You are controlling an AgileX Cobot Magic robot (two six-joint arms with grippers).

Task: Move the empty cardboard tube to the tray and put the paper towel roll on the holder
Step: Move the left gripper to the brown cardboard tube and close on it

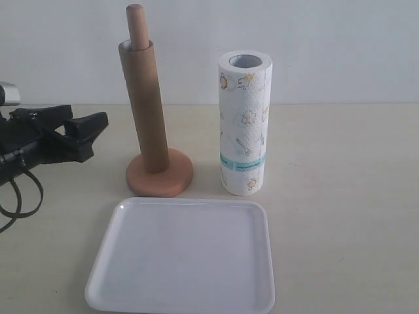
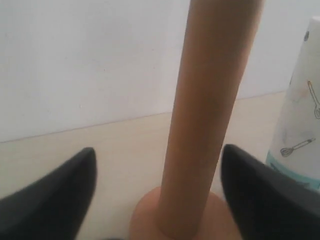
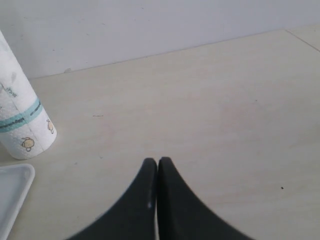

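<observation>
The brown cardboard tube [image 1: 147, 111] stands upright, slipped over the wooden holder. The holder's rod tip [image 1: 136, 23] pokes out of the tube's top, and its round base [image 1: 177, 180] rests on the table. The printed paper towel roll [image 1: 244, 124] stands upright just right of the holder. The white tray [image 1: 180, 258] lies in front of both. My left gripper [image 1: 90, 123] is open, left of the tube and apart from it. In the left wrist view the tube [image 2: 200, 130] rises ahead between the spread fingers of the left gripper [image 2: 159, 150]. My right gripper [image 3: 158, 161] is shut on nothing, well above bare table.
The right wrist view shows the paper roll's foot [image 3: 20, 120] and a corner of the tray [image 3: 12, 190]. A white wall runs behind the table. Black cables [image 1: 19, 196] hang under the left arm.
</observation>
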